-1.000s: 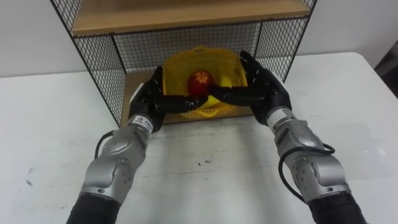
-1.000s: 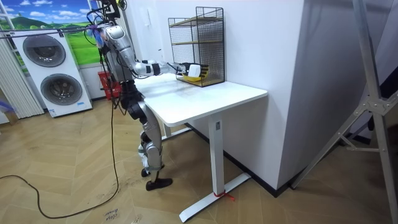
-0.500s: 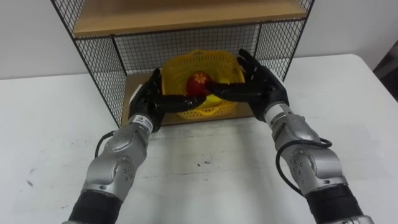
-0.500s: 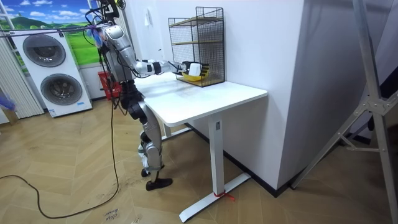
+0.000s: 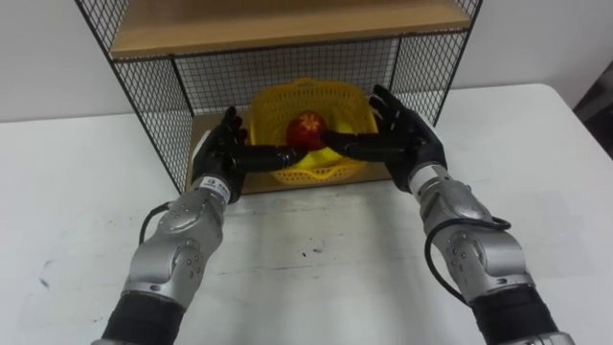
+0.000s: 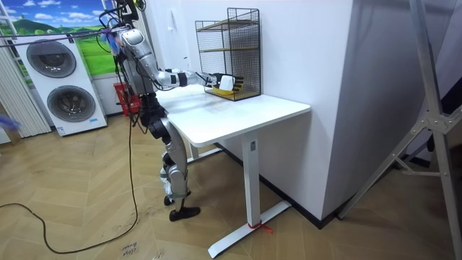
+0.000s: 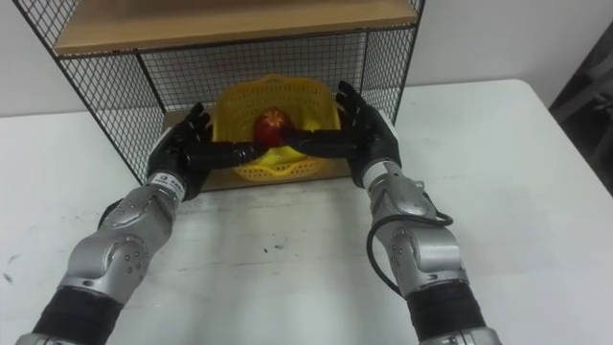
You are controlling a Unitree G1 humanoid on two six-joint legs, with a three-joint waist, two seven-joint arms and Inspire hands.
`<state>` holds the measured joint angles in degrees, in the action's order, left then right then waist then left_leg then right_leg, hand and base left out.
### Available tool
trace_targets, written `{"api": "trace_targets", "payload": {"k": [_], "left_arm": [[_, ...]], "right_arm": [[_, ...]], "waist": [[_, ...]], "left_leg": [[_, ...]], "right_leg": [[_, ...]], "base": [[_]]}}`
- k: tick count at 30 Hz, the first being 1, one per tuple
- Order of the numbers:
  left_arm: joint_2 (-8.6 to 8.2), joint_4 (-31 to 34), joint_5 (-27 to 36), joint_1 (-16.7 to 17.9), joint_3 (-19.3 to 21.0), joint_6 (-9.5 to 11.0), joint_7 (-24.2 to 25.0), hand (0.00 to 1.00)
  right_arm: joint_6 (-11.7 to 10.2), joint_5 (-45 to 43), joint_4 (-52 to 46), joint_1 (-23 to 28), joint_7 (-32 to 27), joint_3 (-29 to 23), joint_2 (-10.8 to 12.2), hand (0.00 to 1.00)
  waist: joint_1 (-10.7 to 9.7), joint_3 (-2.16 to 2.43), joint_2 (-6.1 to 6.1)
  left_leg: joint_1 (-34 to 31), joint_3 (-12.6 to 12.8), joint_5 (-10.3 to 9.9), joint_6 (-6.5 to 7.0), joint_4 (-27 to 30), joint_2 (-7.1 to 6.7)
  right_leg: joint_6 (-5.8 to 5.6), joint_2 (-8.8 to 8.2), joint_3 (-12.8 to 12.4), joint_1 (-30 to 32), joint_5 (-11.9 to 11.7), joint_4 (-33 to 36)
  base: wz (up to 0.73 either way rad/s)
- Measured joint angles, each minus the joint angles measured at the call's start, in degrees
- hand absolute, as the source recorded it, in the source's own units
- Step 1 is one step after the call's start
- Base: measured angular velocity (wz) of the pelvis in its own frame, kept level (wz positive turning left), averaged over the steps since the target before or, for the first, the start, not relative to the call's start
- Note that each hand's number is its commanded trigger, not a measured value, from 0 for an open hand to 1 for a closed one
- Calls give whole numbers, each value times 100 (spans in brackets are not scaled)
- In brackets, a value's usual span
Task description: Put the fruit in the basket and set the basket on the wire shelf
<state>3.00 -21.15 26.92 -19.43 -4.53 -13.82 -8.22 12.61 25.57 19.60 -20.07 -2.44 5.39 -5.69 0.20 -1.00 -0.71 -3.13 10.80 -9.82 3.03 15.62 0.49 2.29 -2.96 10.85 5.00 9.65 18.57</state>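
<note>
Left eye view: the basket (image 5: 330, 101) sits in the shelf's (image 5: 144, 105) lower bay at the surface's (image 5: 316, 249) far edge, holding a red fruit (image 5: 307, 126) (something yellow beside it). The left hand (image 5: 222, 149) and right hand (image 5: 407, 134) flank it, fingers (image 5: 387, 103) straight and spread against its rim. Placing looks nearly done; next, both hands should draw back clear of the wire.
</note>
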Motion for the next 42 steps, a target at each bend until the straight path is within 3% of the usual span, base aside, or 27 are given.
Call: {"api": "trace_targets", "payload": {"k": [6,16,20,24,34,42], "left_arm": [[20,-1,94,0,31,-5,-8,0],[114,-31,224,40,542,-4,3,0],[135,-31,226,65,673,-4,35,0],[220,-30,197,100,669,-4,208,0],[317,369,-77,100,694,9,402,0],[322,732,-181,179,716,164,489,0]], "right_arm": [[0,174,25,0,-4,-16,-3,0],[-1,214,256,0,10,-70,-20,0],[0,149,256,0,69,-86,-25,0],[0,136,256,2,261,-207,-37,0],[-5,87,25,68,288,-228,-57,0],[-147,69,-545,390,449,-232,-171,0]], "waist": [[-6,4,-7],[15,28,20],[16,60,62],[15,88,78],[15,96,72],[10,144,20]], "left_leg": [[86,19,14,-8,-24,-4],[167,4,50,-14,-88,-26],[171,5,52,-15,-83,-26],[173,5,51,-14,-82,-27],[158,-1,52,-15,-85,-23],[275,-2,61,-13,-134,-16]], "right_leg": [[1,10,-47,-53,-1,8],[2,1,-45,-96,1,6],[2,1,-54,-97,1,14],[2,0,-59,-104,2,13],[6,-8,-5,-108,-2,-20],[5,8,-7,-223,-36,-97]], "base": [[-1],[0],[0],[0],[0],[0]]}}
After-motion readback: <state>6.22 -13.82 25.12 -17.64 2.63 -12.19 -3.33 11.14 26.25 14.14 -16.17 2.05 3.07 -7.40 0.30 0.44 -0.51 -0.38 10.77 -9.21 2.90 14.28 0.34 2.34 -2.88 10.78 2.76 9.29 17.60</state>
